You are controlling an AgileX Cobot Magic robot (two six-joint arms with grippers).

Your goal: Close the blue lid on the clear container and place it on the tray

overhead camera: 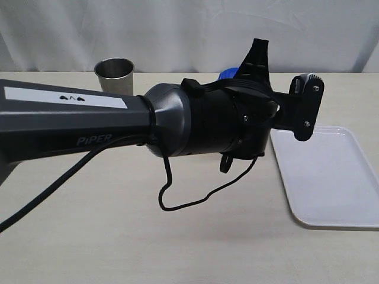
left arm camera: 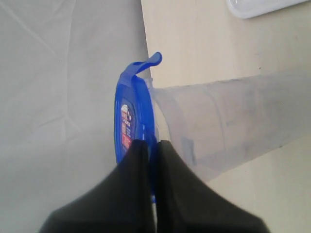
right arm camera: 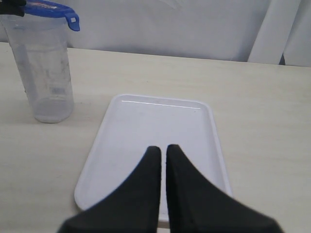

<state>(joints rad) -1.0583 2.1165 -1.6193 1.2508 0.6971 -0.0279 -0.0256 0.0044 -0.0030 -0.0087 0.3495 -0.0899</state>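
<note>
Lidding step: left gripper (left arm camera: pixel 151 145) pinches blue lid (left arm camera: pixel 130 109) on clear container (left arm camera: pixel 228 116); right gripper (right arm camera: pixel 163 151) closed, empty. Next, I'd say: snap it shut, then tray (overhead camera: pixel 331 177), 4 o'clock.

The lid (left arm camera: pixel 138 97) is glossy, opaque blue plastic and carries a printed sticker (left arm camera: pixel 126 124). The container (right arm camera: pixel 43 73) is clear plastic, cloudy and faintly scuffed. The tray (right arm camera: pixel 160 121) is smooth white plastic with a soft sheen. The cup (overhead camera: pixel 115 76) is brushed steel. The tabletop (overhead camera: pixel 89 236) is pale, matt and wood-grained. The backdrop is creased white cloth (overhead camera: pixel 177 29). The arm (overhead camera: pixel 59 127) has a dark grey matt shell.
</note>
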